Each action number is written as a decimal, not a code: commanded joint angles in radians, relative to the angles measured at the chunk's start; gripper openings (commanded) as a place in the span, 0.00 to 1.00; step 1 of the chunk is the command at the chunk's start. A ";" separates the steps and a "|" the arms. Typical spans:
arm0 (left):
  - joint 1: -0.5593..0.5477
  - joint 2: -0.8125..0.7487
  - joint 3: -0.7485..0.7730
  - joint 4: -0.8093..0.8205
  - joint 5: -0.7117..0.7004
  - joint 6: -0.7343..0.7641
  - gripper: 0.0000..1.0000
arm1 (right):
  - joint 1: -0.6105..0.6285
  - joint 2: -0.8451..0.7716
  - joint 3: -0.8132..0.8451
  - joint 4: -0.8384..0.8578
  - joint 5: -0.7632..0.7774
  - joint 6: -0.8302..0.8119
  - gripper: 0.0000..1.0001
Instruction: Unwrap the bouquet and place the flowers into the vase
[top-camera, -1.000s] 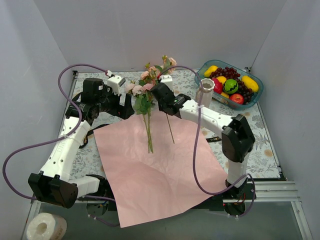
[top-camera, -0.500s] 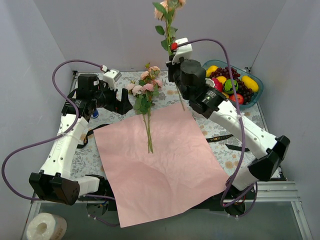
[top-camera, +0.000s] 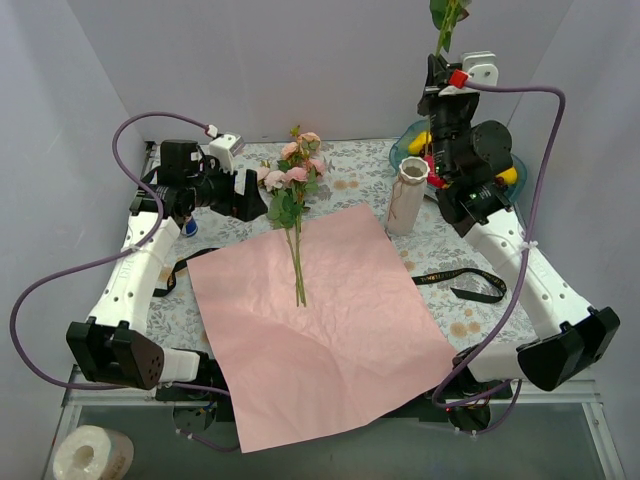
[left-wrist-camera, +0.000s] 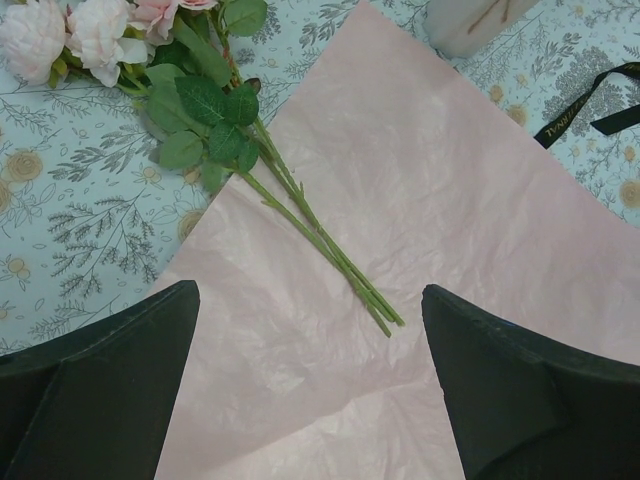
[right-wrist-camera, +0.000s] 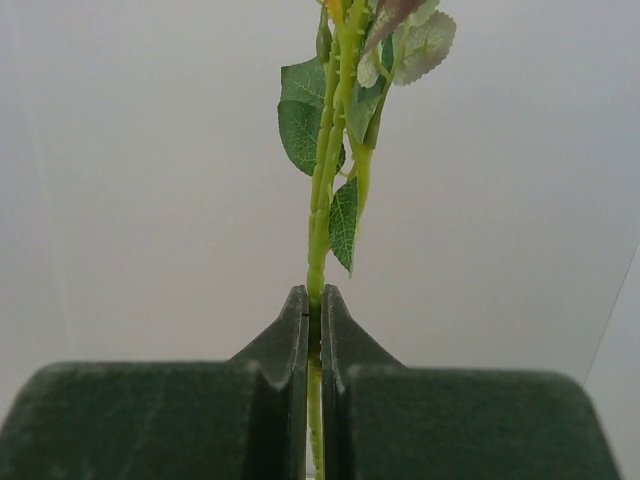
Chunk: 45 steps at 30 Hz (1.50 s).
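Right claw (right-wrist-camera: 312, 300) pinches one flower stem (right-wrist-camera: 318, 225) upright, blooms uppermost. Left claw (left-wrist-camera: 308, 295) gapes wide above the remaining flowers (left-wrist-camera: 300, 215), which lie flat on the paper (left-wrist-camera: 480, 250) with blooms far and stems near.

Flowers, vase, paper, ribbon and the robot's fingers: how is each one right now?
Right fingers: shut on one flower's stem.
Held flower: upright, high in the air.
Left fingers: wide open, holding nothing.
Other flowers: lying down, stems on the paper.
Paper: unwrapped, spread flat.
Ribbon: untied, lying loose beside the paper.
Vase: standing upright, no flowers in it.
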 joint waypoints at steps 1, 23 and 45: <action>0.009 0.007 0.056 0.005 0.039 0.014 0.94 | -0.032 0.008 -0.084 0.169 -0.069 -0.010 0.01; 0.026 0.099 0.105 -0.006 0.088 0.043 0.93 | -0.102 0.116 -0.334 0.634 -0.161 0.041 0.01; 0.057 0.100 0.102 0.002 0.120 0.038 0.93 | -0.112 0.038 -0.662 0.717 -0.103 0.107 0.01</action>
